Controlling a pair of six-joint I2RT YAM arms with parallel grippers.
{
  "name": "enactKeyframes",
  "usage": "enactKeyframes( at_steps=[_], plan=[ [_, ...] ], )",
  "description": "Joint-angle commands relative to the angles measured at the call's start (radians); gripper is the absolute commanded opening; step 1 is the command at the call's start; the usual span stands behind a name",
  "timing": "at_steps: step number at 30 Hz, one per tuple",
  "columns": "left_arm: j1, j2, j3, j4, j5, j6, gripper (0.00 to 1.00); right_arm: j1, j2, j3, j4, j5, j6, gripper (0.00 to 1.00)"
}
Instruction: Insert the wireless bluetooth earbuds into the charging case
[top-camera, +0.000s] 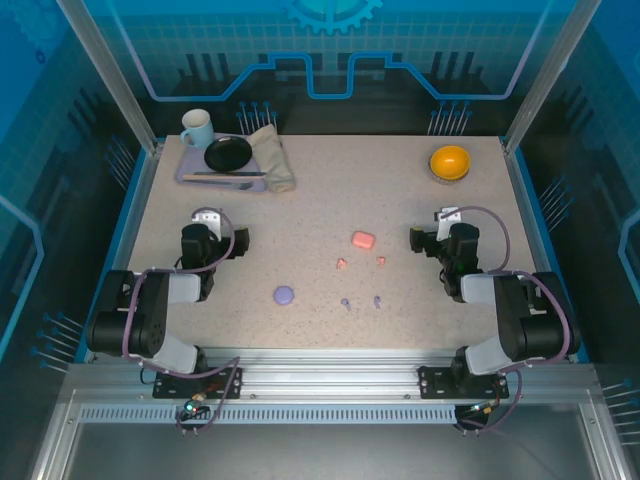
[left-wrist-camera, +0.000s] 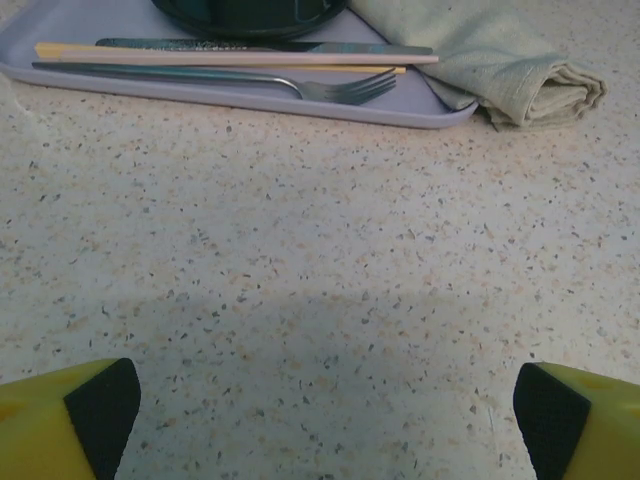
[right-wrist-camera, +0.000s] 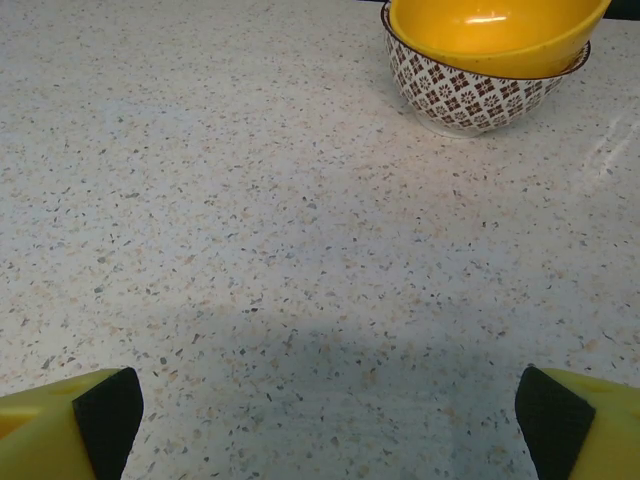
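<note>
The right end effector, spread wide and empty, is the nearer to the pink earbuds, lying mid-way across the bench beside the pink case, and to the purple earbuds closer to the near edge. The left end effector, also wide, neighbours the purple case.

Top camera high behind, wrist cameras low, forward-facing (sharing tray, bowl)
</note>
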Motion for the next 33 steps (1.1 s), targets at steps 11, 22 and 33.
enactKeyframes(
  at_steps=[11, 22, 33],
  plan=[
    [-0.012, 0.012, 0.032, 0.047, 0.033, -0.027, 0.99, 0.018, 0.015, 0.030, 0.052, 0.015, -0.014, 1.00],
    [-0.012, 0.010, 0.030, 0.050, 0.027, -0.028, 0.99, 0.036, 0.009, 0.031, 0.052, 0.094, -0.008, 1.00],
    [-0.013, -0.211, 0.254, -0.444, -0.134, -0.168, 0.99, 0.010, -0.255, 0.367, -0.825, 0.218, 0.373, 1.00]
  ],
)
